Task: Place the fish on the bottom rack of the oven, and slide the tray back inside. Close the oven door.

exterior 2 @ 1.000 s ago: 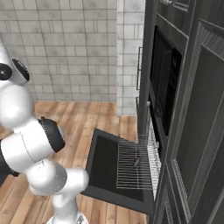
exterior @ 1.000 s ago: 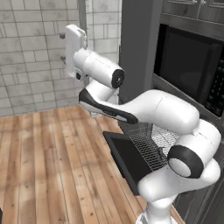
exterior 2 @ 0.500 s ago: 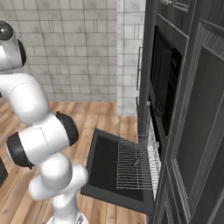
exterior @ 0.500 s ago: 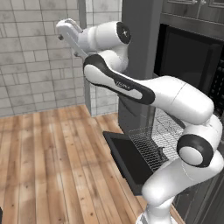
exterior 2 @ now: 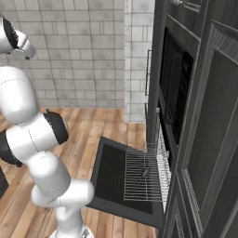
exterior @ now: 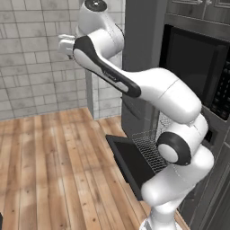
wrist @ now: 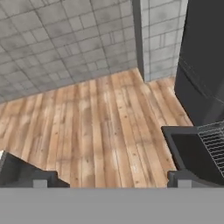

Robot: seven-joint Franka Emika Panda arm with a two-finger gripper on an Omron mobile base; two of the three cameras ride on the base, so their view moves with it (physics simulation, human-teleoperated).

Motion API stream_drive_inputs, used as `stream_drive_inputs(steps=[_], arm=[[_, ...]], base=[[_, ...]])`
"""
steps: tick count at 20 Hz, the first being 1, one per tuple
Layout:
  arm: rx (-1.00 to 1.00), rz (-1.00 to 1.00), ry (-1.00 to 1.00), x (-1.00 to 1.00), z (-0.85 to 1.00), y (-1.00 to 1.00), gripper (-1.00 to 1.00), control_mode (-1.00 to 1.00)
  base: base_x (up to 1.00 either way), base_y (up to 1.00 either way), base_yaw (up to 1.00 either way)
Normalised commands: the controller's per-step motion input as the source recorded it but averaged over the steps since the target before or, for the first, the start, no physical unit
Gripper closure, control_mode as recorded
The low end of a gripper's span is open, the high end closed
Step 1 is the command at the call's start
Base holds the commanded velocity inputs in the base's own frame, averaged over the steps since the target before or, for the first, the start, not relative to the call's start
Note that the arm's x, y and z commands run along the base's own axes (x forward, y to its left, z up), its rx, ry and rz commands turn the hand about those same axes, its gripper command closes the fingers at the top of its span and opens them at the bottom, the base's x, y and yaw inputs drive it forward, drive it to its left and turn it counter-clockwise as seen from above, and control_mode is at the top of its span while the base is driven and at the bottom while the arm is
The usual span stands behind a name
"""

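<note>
High over bare wood floor (wrist: 100,127), gripper (wrist: 109,181) gapes wide; fish (exterior 2: 144,173) on pulled-out tray (exterior 2: 139,183) over oven door (exterior 2: 109,174)

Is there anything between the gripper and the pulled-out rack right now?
In the hand view, bare wooden floor and the open oven door lie between the open gripper and the rack; nothing else.

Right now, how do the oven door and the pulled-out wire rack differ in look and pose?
The oven door is a solid dark panel, swung down and open; the bottom rack is a see-through grid of thin silver wires. The door lies lowest and reaches farther out over the wood floor; the rack sits above it, closer to the oven. A small dark fish lies on the rack, none on the door. Both are wide, flat rectangles.
</note>
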Motion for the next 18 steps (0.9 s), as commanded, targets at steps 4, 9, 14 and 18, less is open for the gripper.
stream_drive_inputs(steps=[4, 9, 14, 18], arm=[[-0.32, -0.19, 0.30, 0.00, -0.89, -0.06, -1.00, -1.00], [-0.06, -0.20, 0.30, -0.02, -1.00, -0.34, -1.00, -1.00], [0.02, -0.22, 0.09, -0.20, -1.00, -0.69, -1.00, -1.00], [0.12, -0.25, 0.07, -0.30, -1.00, -1.00, -1.00, -1.00]], base=[[0.00, 0.00, 0.00], [0.00, 0.00, 0.00], [0.00, 0.00, 0.00], [0.00, 0.00, 0.00]])
